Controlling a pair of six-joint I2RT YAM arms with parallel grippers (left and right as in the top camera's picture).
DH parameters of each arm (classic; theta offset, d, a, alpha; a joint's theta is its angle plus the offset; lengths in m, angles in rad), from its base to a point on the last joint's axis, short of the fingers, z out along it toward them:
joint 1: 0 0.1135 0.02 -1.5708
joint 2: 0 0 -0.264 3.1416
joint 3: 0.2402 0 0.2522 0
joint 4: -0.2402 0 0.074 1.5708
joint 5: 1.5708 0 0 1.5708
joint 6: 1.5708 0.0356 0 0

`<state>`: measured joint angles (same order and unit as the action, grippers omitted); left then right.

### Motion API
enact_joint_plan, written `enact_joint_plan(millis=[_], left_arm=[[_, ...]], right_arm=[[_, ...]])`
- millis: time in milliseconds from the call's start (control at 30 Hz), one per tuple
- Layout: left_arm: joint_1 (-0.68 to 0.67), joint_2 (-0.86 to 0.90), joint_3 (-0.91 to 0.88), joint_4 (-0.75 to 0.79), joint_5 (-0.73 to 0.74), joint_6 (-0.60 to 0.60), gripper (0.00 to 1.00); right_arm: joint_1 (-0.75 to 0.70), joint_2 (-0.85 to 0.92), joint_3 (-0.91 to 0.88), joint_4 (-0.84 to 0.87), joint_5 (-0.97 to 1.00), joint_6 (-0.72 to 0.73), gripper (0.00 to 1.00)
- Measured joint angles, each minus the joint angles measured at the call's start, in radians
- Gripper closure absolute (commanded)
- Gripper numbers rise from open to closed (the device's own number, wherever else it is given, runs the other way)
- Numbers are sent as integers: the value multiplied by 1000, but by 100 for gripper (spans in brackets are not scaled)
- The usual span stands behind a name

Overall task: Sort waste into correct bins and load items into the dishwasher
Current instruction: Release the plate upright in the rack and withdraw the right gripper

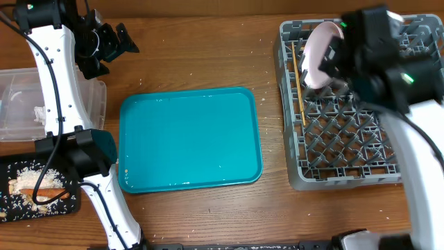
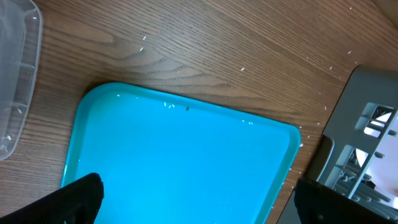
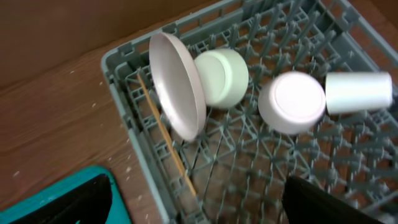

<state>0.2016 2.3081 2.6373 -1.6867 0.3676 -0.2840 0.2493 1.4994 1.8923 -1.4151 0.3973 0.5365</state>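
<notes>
The grey dishwasher rack (image 3: 124, 93) holds a large pink plate (image 3: 177, 84) standing on edge, a bowl (image 3: 221, 76), a small round dish (image 3: 291, 101) and a cup (image 3: 357, 92) lying on its side. The chopsticks (image 3: 165, 140) lie along the rack's left wall. My right gripper (image 3: 199, 211) hovers open above the rack, a little short of the plate, holding nothing. My left gripper (image 2: 199, 208) is open and empty over the teal tray (image 2: 180, 162). The black tray (image 1: 69, 201) carries a carrot (image 1: 38, 186) and food scraps (image 1: 24, 173). The clear tub (image 1: 14, 104) sits at the far left.
The teal tray (image 1: 189, 137) lies in the table's middle, bare apart from specks. Small crumbs dot the wood around it. The left arm's white links (image 1: 62, 90) cross over the clear tub and the black tray. The rack (image 1: 347, 104) fills the right side.
</notes>
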Motion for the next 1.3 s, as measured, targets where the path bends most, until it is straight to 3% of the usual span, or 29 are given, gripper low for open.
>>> enact_joint_plan(millis=[133,267,433,467,667,867,1300], left_arm=[[0,0,0,0,0,0,0],[0,0,0,0,0,0,0],[0,0,0,0,0,0,0],[0,0,0,0,0,0,0],[0,0,0,0,0,0,0],[0,0,0,0,0,0,0],[0,0,0,0,0,0,0]], right_arm=[[11,-109,-30,-111,-33,67,11],[72,-245,-181,-130,-11,152,10],[169,-462,-471,19,19,251,9],[185,-518,-547,78,24,270,0],[197,-768,-923,261,34,383,0],[197,-781,-1091,328,32,469,0],[198,-711,-1100,328,33,503,0]])
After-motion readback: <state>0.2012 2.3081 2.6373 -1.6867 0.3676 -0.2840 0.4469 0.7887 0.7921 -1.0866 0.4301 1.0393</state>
